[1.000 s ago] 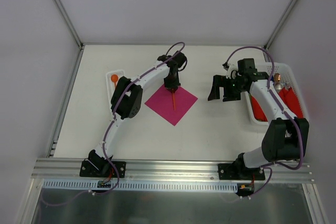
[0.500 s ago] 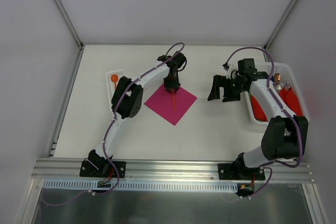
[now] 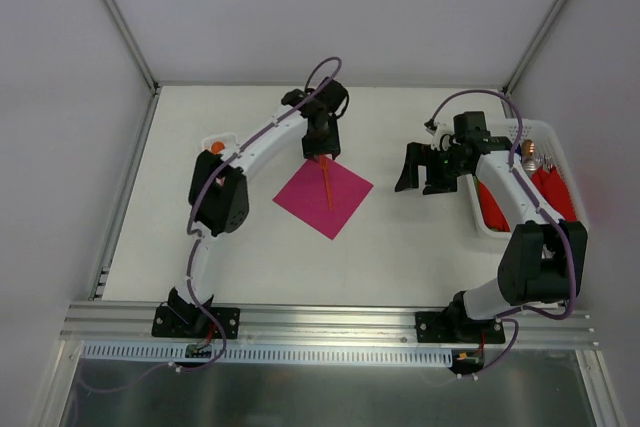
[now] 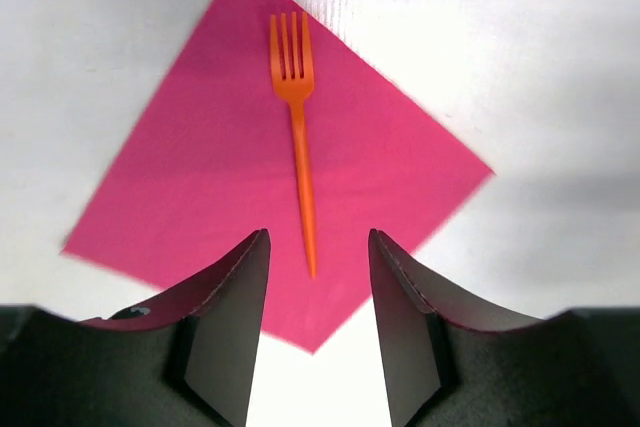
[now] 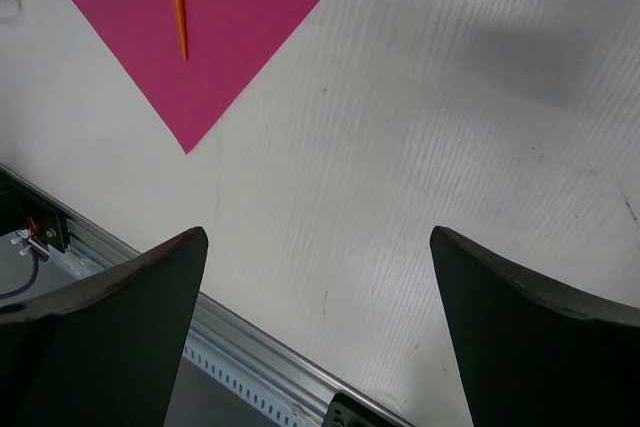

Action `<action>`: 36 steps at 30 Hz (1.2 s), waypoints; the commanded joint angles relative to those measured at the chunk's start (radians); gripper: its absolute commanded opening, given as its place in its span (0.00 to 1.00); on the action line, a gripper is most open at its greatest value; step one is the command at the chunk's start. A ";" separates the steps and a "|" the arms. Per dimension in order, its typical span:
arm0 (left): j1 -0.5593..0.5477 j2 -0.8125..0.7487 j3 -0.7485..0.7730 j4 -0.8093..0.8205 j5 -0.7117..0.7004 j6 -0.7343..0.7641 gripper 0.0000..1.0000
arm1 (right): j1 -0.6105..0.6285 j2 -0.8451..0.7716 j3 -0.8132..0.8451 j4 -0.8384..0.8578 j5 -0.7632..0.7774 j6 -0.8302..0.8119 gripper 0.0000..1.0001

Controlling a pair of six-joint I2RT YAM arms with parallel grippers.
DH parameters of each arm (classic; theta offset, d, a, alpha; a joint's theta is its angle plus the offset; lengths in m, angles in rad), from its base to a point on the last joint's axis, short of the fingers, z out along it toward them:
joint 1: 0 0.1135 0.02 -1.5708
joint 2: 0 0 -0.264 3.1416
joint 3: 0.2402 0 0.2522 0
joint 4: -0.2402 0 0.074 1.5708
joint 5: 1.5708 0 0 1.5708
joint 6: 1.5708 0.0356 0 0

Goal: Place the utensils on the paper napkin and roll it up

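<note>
The magenta paper napkin (image 3: pixel 340 209) lies flat as a diamond in the middle of the table. A thin orange fork (image 3: pixel 328 185) rests on it, tines toward the far side. My left gripper (image 3: pixel 320 152) hangs just above the napkin's far corner. In the left wrist view the left gripper (image 4: pixel 318 237) is open, and the fork (image 4: pixel 300 147) lies free on the napkin (image 4: pixel 200 197) below, its handle tip level with the fingertips. The orange spoon (image 3: pixel 216 147) peeks out at the far left, mostly hidden by the left arm. My right gripper (image 3: pixel 420 169) is wide open and empty, right of the napkin.
A white basket (image 3: pixel 548 127) at the right edge holds red napkin bundles (image 3: pixel 490 205) and metal utensils (image 3: pixel 530 152). A small white tray (image 3: pixel 208 137) sits under the left arm's elbow. The right wrist view shows the napkin (image 5: pixel 230 7), bare table and the metal front rail (image 5: pixel 250 347).
The left gripper has opened and let go of the fork, which now lies on the napkin. It has drawn back toward the far side; its elbow has swung left. The right arm is still.
</note>
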 commanded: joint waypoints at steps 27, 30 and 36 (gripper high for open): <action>0.625 -0.473 -0.697 0.296 0.121 0.471 0.34 | -0.005 -0.035 -0.008 0.014 -0.161 -0.010 0.99; 0.625 -0.410 -0.679 0.323 0.111 0.474 0.33 | -0.006 -0.039 -0.015 0.014 -0.158 -0.013 0.99; 0.627 -0.313 -0.642 0.342 0.064 0.467 0.32 | -0.005 -0.053 -0.019 0.012 -0.155 -0.015 0.99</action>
